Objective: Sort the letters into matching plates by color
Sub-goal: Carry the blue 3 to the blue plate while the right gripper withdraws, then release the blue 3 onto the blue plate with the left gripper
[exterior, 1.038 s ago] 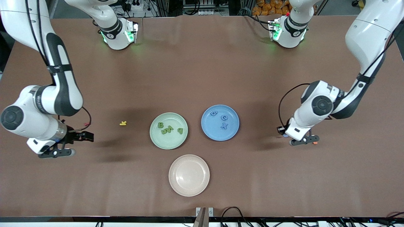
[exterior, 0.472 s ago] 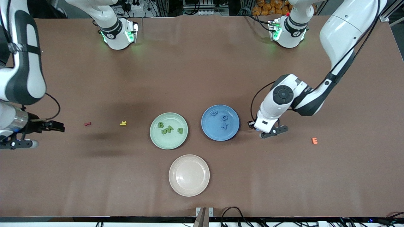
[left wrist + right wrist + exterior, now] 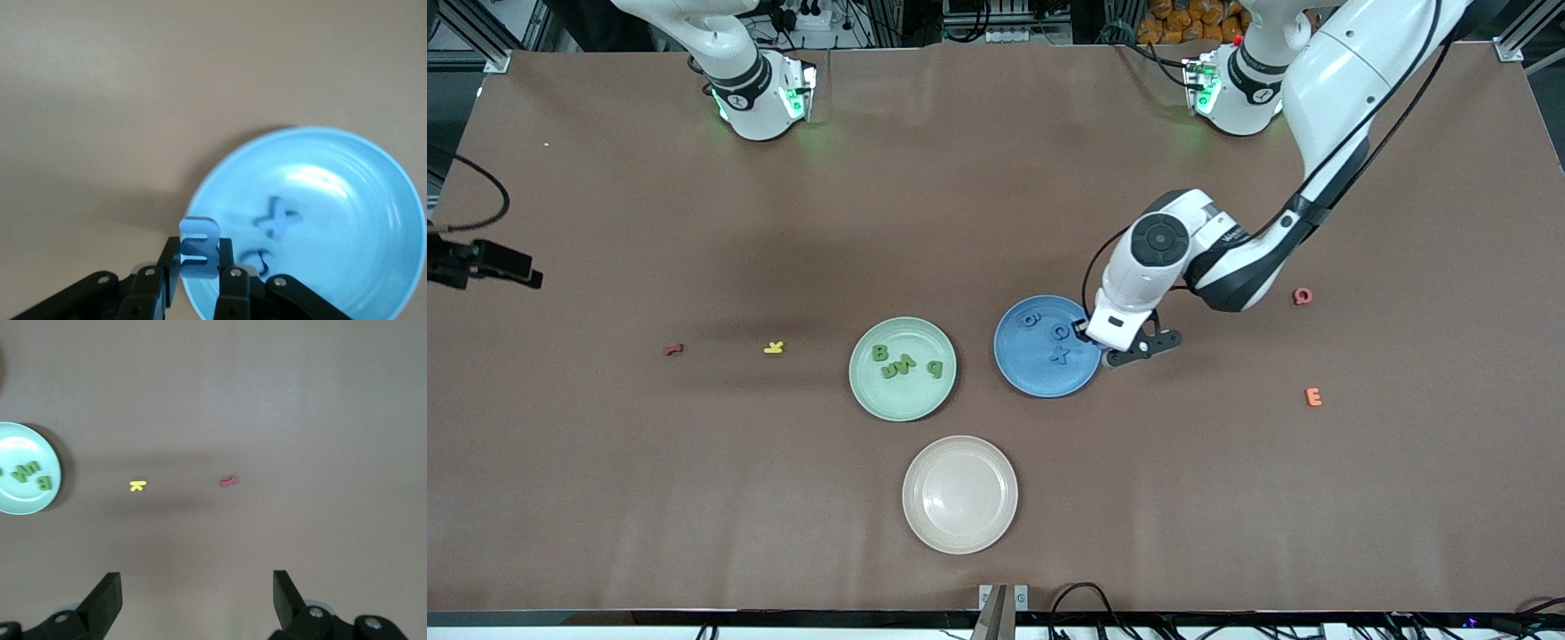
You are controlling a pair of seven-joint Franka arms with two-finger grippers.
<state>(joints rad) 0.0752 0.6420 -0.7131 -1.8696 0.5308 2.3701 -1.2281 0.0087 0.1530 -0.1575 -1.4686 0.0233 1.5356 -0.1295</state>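
My left gripper (image 3: 1119, 356) hangs over the blue plate (image 3: 1032, 375) at its rim toward the left arm's end, shut on a blue letter (image 3: 199, 243) that stands upright between the fingers. Three blue letters (image 3: 1059, 343) lie in that plate, two of them showing in the left wrist view as well. The mint green plate (image 3: 903, 397) beside it holds several dark green letters (image 3: 898, 365). My right gripper (image 3: 197, 597) is open and empty, high over bare table at the right arm's end, with only a black part of its wrist in the front view.
A beige-pink plate (image 3: 959, 494) sits nearer the front camera than the other two. A yellow letter (image 3: 774, 348) and a red one (image 3: 673, 349) lie toward the right arm's end. An orange E (image 3: 1312, 396) and a red letter (image 3: 1303, 296) lie toward the left arm's end.
My left gripper has carried the blue letter from beside the orange E to the blue plate's rim. The right arm has drawn away toward the table's end, uncovering the red letter.
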